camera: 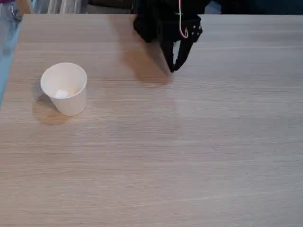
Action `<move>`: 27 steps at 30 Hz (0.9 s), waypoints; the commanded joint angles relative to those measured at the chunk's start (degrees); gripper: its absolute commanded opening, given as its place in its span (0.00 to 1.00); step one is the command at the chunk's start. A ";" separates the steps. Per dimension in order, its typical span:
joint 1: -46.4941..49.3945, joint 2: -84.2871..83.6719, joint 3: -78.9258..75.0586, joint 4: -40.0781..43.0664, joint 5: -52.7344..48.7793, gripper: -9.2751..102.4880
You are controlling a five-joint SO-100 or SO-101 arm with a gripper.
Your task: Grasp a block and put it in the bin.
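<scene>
Fixed view. Left: bin upright on desk; block lies inside it, at the bottom. Upper centre, well apart from bin: black gripper pointing down at the desk, fingers pressed together, holding nothing.

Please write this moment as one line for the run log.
cube: inside cup | cup: upright, left on table | gripper: fingers together, empty, away from cup
</scene>
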 commanded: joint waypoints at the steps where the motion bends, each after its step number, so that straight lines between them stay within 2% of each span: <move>1: 0.09 5.71 3.08 2.11 -1.85 0.08; 11: 1.05 21.97 12.13 6.94 -6.86 0.08; 21: 0.26 22.06 15.73 1.32 -3.08 0.08; 27: -0.53 22.06 15.91 5.01 -4.31 0.08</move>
